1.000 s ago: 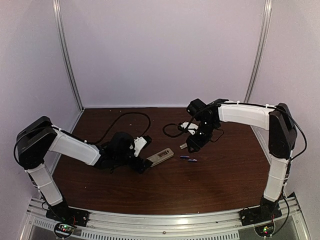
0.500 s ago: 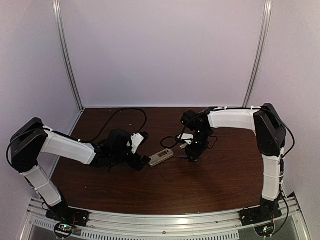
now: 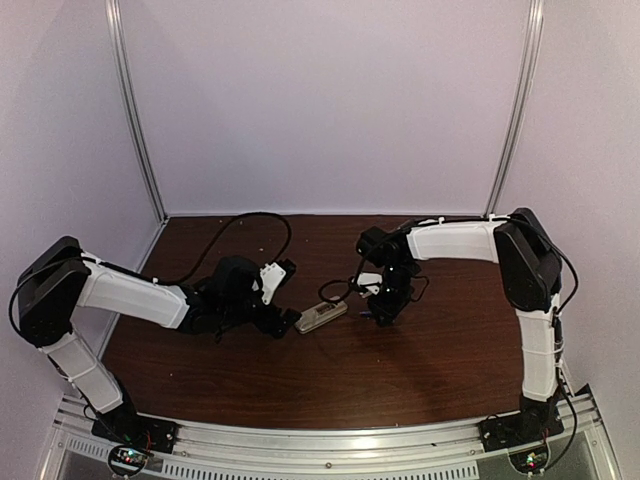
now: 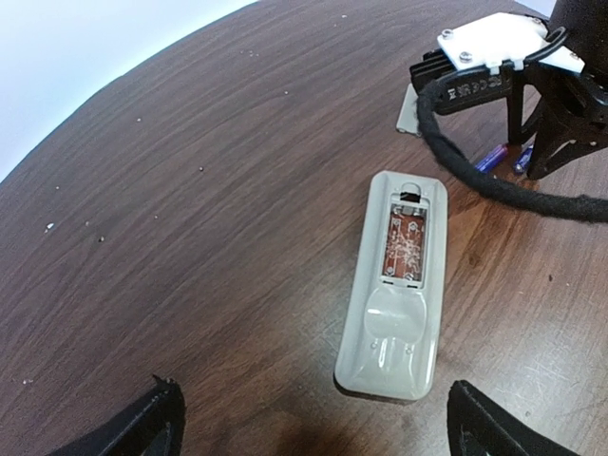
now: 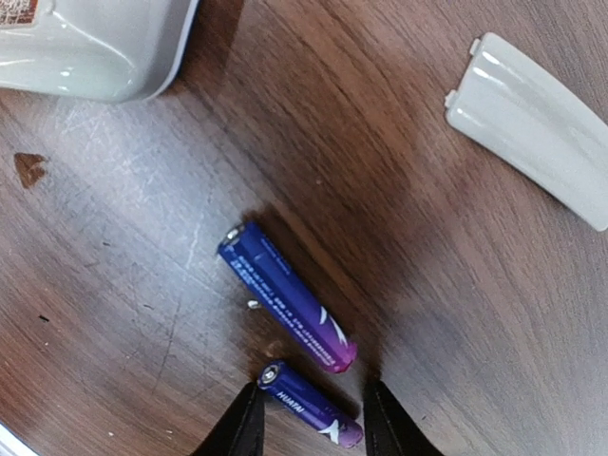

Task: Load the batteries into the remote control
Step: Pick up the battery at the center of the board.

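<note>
Remote control (image 4: 399, 285): it is lying back-up on the table (image 4: 190, 190) with its battery bay (image 4: 404, 242) uncovered and empty. The open side is facing up, as far as I can judge so the cells can go in from above.

Left gripper (image 3: 285, 320): it is sitting low at nine o'clock of the remote control in the overhead view. The jaws are spread as wide as they go and are grasping nothing. It looks to me as if it is waiting to steady the handset, since the near end is lying right in front of the open jaws.

Batteries (image 5: 287, 309): both are lying loose on the table, side by side and just apart. From the left wrist they are showing at about one o'clock of the remote control.

Right gripper (image 5: 309, 423): it is pointing straight down at three o'clock of the remote control in the overhead view and straddling the lower battery (image 5: 309, 404). One of its fingertips (image 5: 237, 423) is standing at each end of that cell, so it is taking one cell at a time. I cannot tell whether it is clamped on the cell or only bracketing it.

Cover piece (image 5: 532, 128): it is lying apart at one o'clock of the batteries in the right wrist view, clear of the pick.

Step in hand: by my reckoning, the first battery is being picked up and neither cell is in the bay.
</note>
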Action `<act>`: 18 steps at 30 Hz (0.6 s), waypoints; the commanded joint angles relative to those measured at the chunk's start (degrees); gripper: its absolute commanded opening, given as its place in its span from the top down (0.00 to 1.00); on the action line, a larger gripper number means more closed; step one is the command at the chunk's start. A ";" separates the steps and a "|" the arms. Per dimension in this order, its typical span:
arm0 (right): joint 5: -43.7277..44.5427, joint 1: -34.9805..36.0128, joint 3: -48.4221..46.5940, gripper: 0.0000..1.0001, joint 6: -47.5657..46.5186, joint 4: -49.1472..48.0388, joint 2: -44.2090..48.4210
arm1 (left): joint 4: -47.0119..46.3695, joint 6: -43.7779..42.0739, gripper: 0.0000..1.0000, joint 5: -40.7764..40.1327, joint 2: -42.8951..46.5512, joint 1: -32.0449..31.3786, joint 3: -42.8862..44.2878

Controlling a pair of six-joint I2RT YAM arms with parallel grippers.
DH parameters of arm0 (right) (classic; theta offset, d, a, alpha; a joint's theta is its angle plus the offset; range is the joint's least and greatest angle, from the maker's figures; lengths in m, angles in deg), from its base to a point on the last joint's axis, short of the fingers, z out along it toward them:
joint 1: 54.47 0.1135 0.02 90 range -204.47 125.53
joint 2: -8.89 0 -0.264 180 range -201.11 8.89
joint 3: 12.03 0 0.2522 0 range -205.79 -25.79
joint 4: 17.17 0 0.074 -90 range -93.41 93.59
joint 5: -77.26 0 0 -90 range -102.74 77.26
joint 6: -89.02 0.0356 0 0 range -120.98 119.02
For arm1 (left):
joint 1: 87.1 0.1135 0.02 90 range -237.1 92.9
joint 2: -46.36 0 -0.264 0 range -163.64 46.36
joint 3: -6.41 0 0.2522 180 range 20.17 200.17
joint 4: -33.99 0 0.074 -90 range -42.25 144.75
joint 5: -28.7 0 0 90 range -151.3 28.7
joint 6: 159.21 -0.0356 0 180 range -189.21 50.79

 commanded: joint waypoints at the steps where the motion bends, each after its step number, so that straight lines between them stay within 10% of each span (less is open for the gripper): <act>1: 0.51 0.32 -1.09 0.73 -0.34 0.50 -1.43 | 0.44 0.49 0.02 -1.10 1.77 0.22 -0.25; 6: -1.90 0.35 -1.43 1.00 -0.13 0.96 -0.56 | 0.13 1.35 0.02 -2.58 3.25 0.22 -0.40; 18: -23.17 -2.61 -2.01 1.00 6.36 -4.15 12.20 | -1.42 3.37 0.02 3.75 8.75 0.31 2.86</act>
